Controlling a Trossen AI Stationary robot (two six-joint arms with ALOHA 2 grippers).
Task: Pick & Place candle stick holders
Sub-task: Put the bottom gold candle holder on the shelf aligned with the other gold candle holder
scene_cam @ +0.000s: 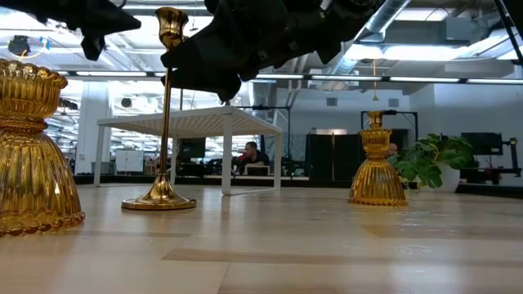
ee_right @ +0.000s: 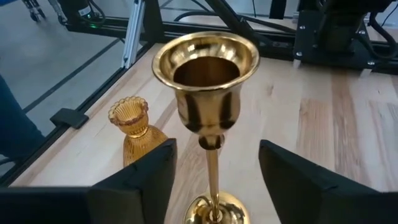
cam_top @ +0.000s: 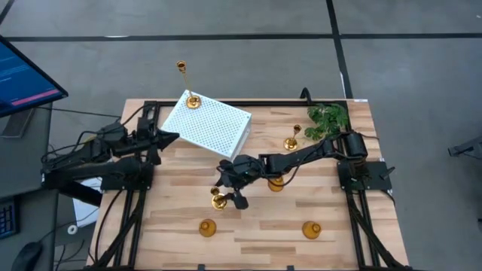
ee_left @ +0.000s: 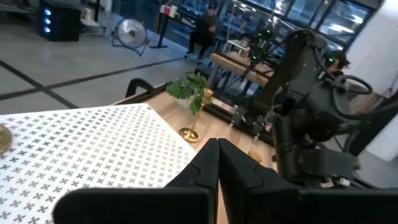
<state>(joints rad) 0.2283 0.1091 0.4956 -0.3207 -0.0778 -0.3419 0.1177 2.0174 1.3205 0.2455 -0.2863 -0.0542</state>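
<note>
A tall gold candle stick holder (ee_right: 208, 68) stands upright on its round base (scene_cam: 159, 200) near the table's middle. My right gripper (ee_right: 216, 149) is open; its fingers stand on either side of the thin stem just under the cup, apart from it. A second tall holder (cam_top: 193, 100) stands on the white perforated platform (cam_top: 207, 124). A third tall one (cam_top: 291, 141) stands by the plant. Short bell-shaped holders sit at the near left (cam_top: 207, 226), at the near right (cam_top: 312, 229) and under my right arm (cam_top: 276, 183). My left gripper (ee_left: 217, 162) is shut beside the platform's left edge, holding nothing.
A green leafy plant (cam_top: 329, 118) stands at the table's far right corner. The white platform on legs fills the far left part of the table. A monitor (cam_top: 22, 75) stands off the table to the left. Bare wood lies along the near edge between the short holders.
</note>
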